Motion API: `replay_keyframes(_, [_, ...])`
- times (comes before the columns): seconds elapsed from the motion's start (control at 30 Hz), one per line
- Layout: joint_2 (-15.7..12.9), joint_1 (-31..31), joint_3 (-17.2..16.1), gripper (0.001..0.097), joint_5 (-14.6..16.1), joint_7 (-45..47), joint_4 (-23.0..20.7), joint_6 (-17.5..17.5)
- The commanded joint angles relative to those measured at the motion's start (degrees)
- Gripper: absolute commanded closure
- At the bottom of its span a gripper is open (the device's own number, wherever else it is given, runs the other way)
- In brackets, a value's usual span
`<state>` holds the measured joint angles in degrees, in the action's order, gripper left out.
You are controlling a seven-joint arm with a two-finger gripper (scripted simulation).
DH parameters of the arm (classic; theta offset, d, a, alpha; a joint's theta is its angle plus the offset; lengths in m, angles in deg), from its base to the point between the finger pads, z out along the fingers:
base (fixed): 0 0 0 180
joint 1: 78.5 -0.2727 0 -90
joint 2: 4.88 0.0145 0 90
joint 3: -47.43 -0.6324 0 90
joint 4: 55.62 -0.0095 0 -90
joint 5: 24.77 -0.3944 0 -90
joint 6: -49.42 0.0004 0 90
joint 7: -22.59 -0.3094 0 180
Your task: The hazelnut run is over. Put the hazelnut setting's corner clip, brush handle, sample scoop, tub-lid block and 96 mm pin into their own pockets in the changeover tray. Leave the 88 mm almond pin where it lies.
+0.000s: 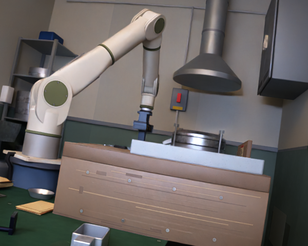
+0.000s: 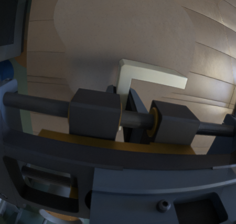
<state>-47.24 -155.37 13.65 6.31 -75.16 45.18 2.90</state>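
The cream L-shaped corner clip [image 2: 146, 78] lies on the brown bench top just behind the white changeover tray [image 1: 196, 156], and one leg of the clip is held between the fingers of my gripper [image 2: 125, 103]. The clip's other leg points away to the right. From the second side camera my gripper [image 1: 141, 136] reaches down behind the tray's left end, and its fingertips and the clip are hidden there. The tray's pockets and the other parts are out of sight.
A wide brown bench [image 1: 162, 193] carries the tray. A steel drum [image 1: 199, 140] stands behind the tray under a hood [image 1: 207, 71]. A small dark item [image 1: 120, 146] lies on the bench top left of the tray.
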Motion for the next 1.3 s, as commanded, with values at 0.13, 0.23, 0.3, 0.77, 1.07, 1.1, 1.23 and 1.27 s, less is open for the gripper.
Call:
replay_keyframes(0.13, [0.88, 0.36, -0.63, 0.0948, -0.73, 0.63, -0.65, -1.33])
replay_keyframes(0.23, [0.95, 0.40, -0.69, 0.0948, -0.81, 0.70, -0.71, -1.49])
replay_keyframes(0.3, [1.18, 0.50, -0.86, 0.0948, -1.03, 0.89, -0.90, -1.89])
replay_keyframes(0.77, [6.05, 2.46, -4.13, 0.0948, -5.59, 5.88, -5.96, -11.25])
replay_keyframes(1.07, [6.27, 3.50, -4.24, 0.0948, -5.62, 7.79, -5.69, -11.15])
replay_keyframes(1.1, [6.44, 4.74, -4.31, 0.0948, -5.60, 8.80, -5.30, -10.97])
replay_keyframes(1.23, [7.13, 13.02, -4.77, 0.0948, -5.45, 15.83, -3.70, -10.26])
replay_keyframes(1.27, [7.18, 15.01, -4.89, 0.0948, -5.39, 17.62, -3.56, -10.21])
